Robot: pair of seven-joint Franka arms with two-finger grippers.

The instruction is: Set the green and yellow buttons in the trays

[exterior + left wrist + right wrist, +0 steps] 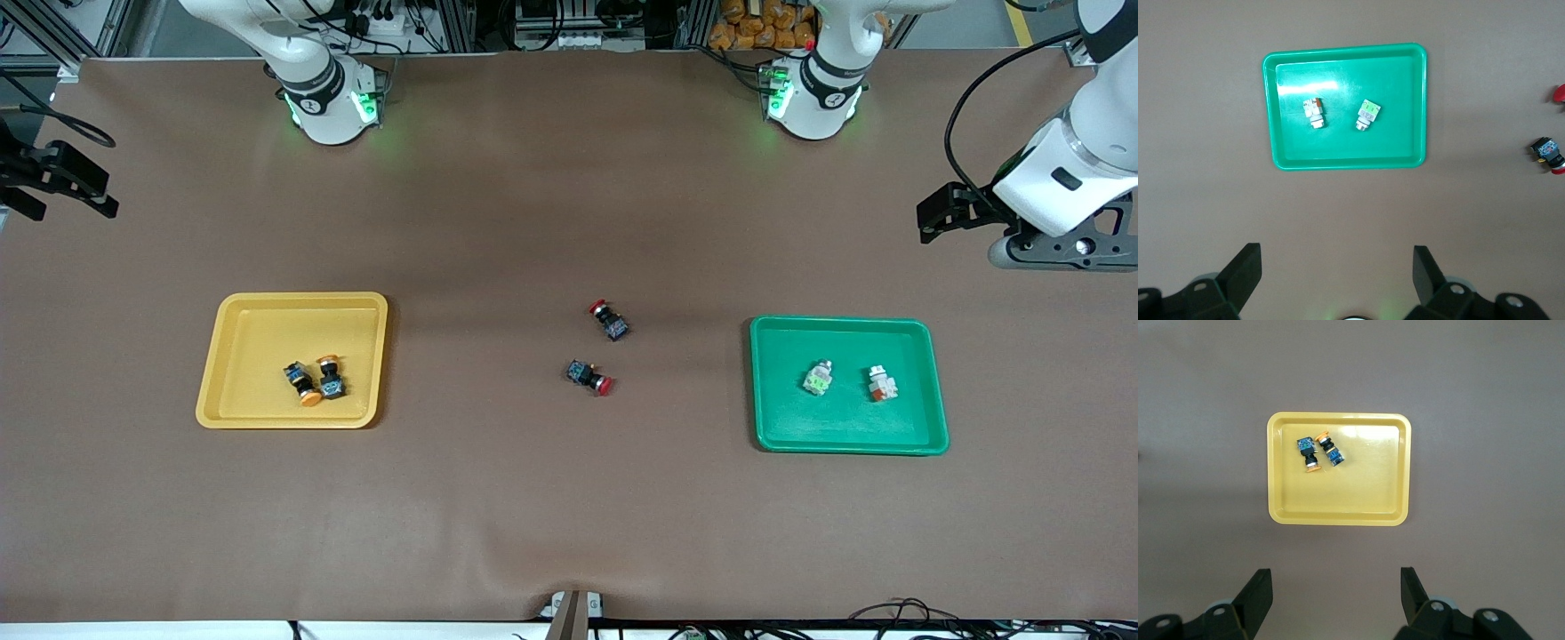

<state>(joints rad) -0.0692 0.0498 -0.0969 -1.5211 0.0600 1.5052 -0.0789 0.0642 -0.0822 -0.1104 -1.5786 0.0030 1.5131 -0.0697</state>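
Yellow-capped buttons, two: one [302, 383] and the other [330, 377] are lying touching, on their sides, inside the yellow tray [258, 313], toward the rim nearest the front camera. Judged sorted by colour; nothing is gripping them.

Green buttons, two: one [817, 377] and the other [881, 383] are lying apart inside the green tray [916, 391], both tipped over. This tray is sitting well apart from the yellow tray, toward the left arm's end of the table [569, 516]. All four task pieces are resting in trays, so the task is reading as finished.

Red-capped buttons, two: one [609, 320] and the other [589, 375] are lying on bare table between the trays, near each other, not touching. Judged left out on purpose as the wrong colour.

Left gripper [1335, 283]: hanging high over the table beside the green tray, fingers spread wide, holding nothing.

Right gripper [1335, 597]: hanging high over the table beside the yellow tray, fingers apart, empty.

Hard to make out: the front view is cropping both grippers at its edges; the left wrist view is cutting off one red button at its border; markings on the buttons are too small to read.
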